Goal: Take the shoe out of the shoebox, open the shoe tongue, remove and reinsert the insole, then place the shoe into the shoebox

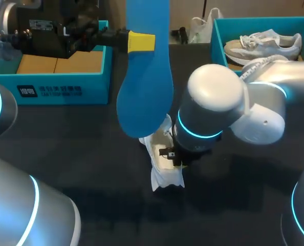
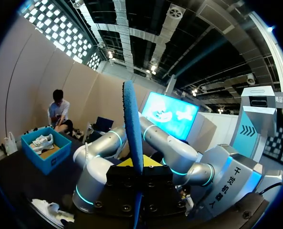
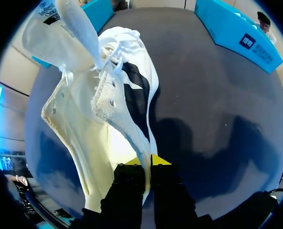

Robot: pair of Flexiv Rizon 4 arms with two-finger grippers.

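While the left gripper (image 1: 142, 42) pinches the blue insole (image 1: 144, 92) aloft, the right gripper (image 3: 148, 164) clamps the white sneaker (image 3: 84, 129).
The sneaker sits on the table (image 1: 90, 154).

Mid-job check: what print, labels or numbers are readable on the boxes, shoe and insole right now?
Left shoebox front wall: white logo and line of print, too small to read.
Tongue label of the shoe: dark print, too blurred to read.
Blue insole: no print showing.
Right shoebox: no print showing.
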